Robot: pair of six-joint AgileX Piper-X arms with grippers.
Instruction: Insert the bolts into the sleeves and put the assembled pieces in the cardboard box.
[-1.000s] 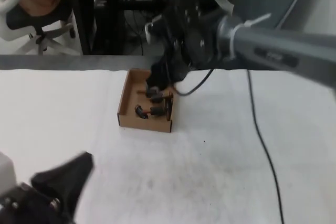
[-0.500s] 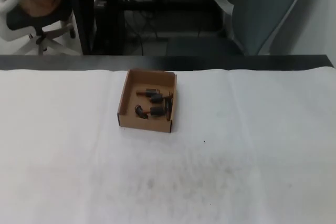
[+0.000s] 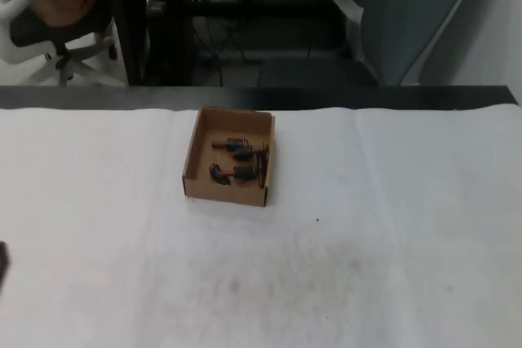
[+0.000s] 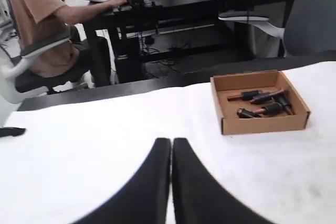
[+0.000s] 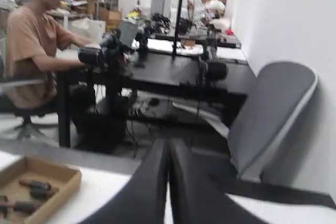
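The cardboard box [image 3: 224, 191] stands open on the white bench, a little left of the middle and toward the back. Several dark assembled bolt-and-sleeve pieces [image 3: 241, 155] lie inside it. In the left wrist view my left gripper [image 4: 171, 142] is shut with nothing in it, well short of the box [image 4: 262, 124] and its pieces [image 4: 262, 104]. My right gripper [image 5: 168, 143] is also shut and holds nothing, raised above the bench, with the box [image 5: 63, 187] and a few pieces [image 5: 34, 185] low off to one side.
A white cloth [image 3: 342, 266] covers the bench up to its black back edge [image 3: 367, 97]. A grey chair [image 3: 408, 14] and a white one [image 3: 33, 22] stand behind it. A small black object [image 4: 10, 131] lies near the bench's side. A dark sliver [image 3: 2, 262] shows at the left border.
One second ago an arm hung over the box and another showed at the lower left. Both have pulled back out of the high view; the box and pieces have not moved.
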